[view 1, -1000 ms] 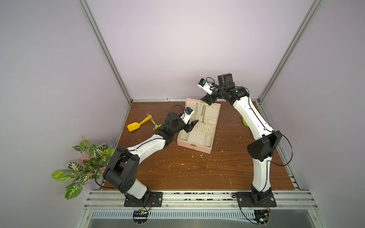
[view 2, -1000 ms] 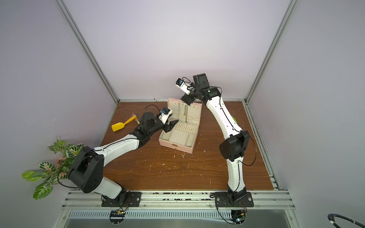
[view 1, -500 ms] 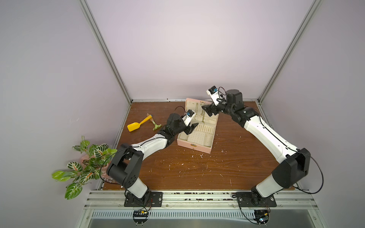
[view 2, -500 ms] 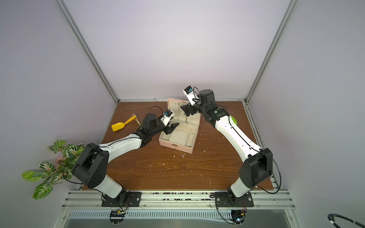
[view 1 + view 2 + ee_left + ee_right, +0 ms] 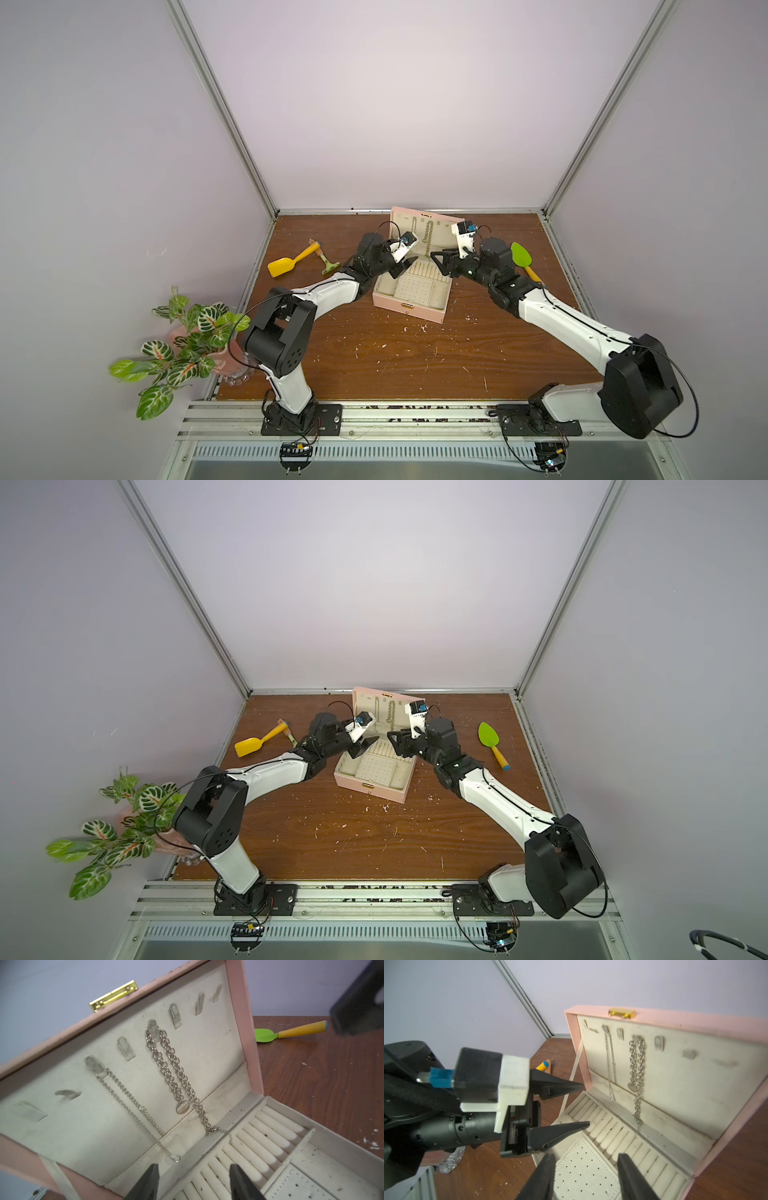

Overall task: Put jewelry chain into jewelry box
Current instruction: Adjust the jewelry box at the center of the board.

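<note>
On wooden table [image 5: 415, 365]: pink jewelry box [image 5: 409, 309], open, lid [image 5: 83, 1126] upright. Over its left edge: left gripper [image 5: 194, 1165], jaws apart, empty. Over its right side: right gripper [image 5: 586, 1155], likewise spread, empty. Draped over a hook [image 5: 152, 1028] inside the lid: jewelry chain [image 5: 172, 1068], tail reaching the ring rolls [image 5: 259, 1142].

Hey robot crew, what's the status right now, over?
Left gripper open, empty; right gripper open, empty. Jewelry chain hanging inside jewelry box, on lid hook, tail on ring rolls. Thin chain beside it, not touching.
</note>
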### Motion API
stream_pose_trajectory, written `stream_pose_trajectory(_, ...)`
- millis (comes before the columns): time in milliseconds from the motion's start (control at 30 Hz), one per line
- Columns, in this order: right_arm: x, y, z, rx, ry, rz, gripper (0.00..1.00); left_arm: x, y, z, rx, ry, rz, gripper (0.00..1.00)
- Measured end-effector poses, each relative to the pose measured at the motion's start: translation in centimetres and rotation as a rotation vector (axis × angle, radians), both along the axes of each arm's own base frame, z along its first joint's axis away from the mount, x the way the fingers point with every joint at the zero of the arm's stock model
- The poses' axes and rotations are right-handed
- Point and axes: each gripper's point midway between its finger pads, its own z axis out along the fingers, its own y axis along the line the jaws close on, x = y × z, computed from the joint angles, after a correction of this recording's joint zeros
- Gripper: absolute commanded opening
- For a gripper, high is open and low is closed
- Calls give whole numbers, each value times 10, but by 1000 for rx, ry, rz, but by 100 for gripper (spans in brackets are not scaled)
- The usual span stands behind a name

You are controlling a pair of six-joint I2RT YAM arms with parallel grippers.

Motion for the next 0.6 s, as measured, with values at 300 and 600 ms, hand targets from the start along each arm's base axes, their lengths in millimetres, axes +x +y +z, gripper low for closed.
stream_pose_trajectory(300, 29, -7, -54, -6, 116, -173, 44, 36, 3, -10, 44, -48, 12, 49)
stream_pose_trajectory(600, 55, -37, -71, 17, 111, -309, 35, 34, 13, -8, -12, -17, 21, 50)
